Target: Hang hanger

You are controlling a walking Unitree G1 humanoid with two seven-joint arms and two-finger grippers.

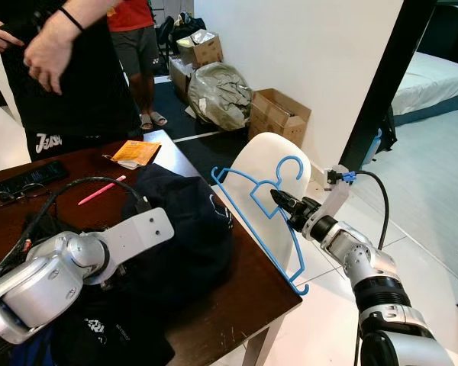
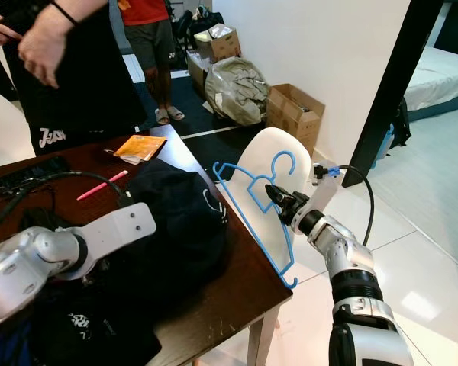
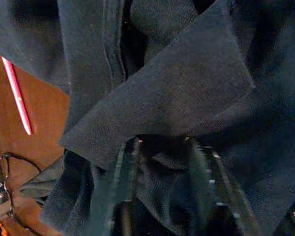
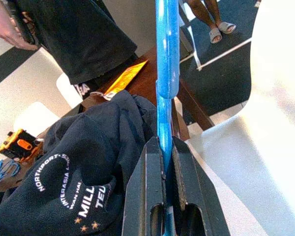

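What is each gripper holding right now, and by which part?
Right gripper: blue hanger, by its body below the hook. Left gripper: nothing.

My head cameras look down across the worktop; the left wrist camera sits close over the dark garment.

left tool buried in dark garment

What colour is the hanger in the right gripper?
Light blue; the hanger shows best in the left eye view.
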